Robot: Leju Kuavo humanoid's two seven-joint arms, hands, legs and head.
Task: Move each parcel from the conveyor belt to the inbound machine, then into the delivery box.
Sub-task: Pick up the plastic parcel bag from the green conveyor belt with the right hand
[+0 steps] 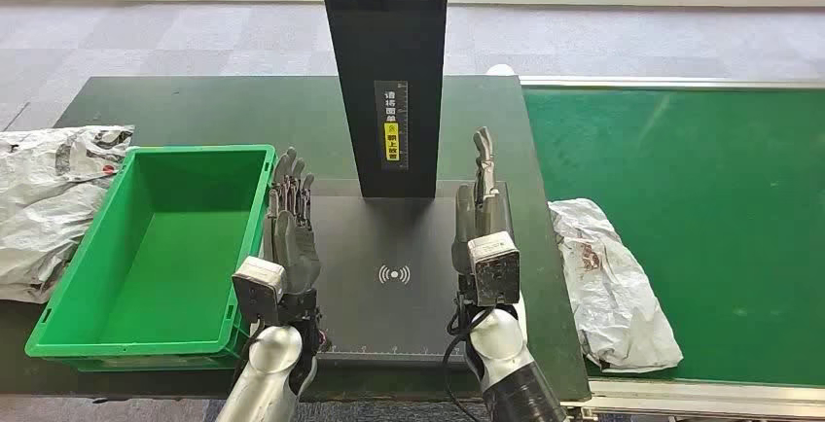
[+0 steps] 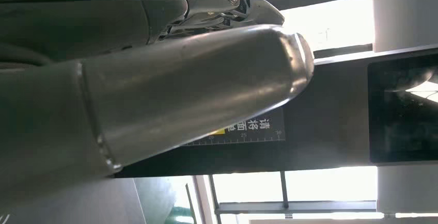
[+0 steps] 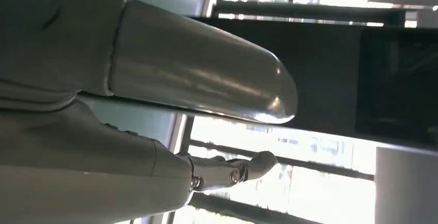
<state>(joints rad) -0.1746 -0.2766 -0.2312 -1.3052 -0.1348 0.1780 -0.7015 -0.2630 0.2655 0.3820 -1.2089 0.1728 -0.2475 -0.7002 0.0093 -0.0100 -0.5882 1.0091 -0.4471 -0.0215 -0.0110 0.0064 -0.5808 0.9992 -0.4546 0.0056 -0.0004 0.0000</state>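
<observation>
— Where was the parcel (image 1: 611, 286)?

— A crumpled white-grey plastic bag, lying on the green belt (image 1: 720, 208) at its near left edge, just right of the dark table (image 1: 195, 106). Nothing touched it. The right hand (image 1: 480, 203) was near it but apart, over on the table side.

— And the hands?

— Both were raised over the black scanner pad (image 1: 394, 296), one at each side of the wireless mark (image 1: 394, 274). The left hand (image 1: 290, 218) stood at the pad's left edge, just beside the wall of the green box (image 1: 248, 237). The right stood at the pad's right edge, just right of the black column (image 1: 384, 62).

— Holding anything?

— No. The left hand's fingers (image 1: 289, 177) were straight and a little apart, pointing away from the robot, with nothing in them. The right hand's fingers (image 1: 484, 155) were likewise stretched out and held nothing. Up close, the left wrist view showed a thick grey thumb (image 2: 206, 84) extended, and the right wrist view showed its thumb (image 3: 206, 79) the same way, with a darker finger (image 3: 243, 168) past it, grasping nothing.

— The box?

— It sat on the table left of the pad, and I saw only its bare green floor inside. Another crumpled white bag (image 1: 49, 198) lay on the table against its left side.

— Anything on the column?

— A label with a yellow patch (image 1: 391, 135), facing the robot.
</observation>
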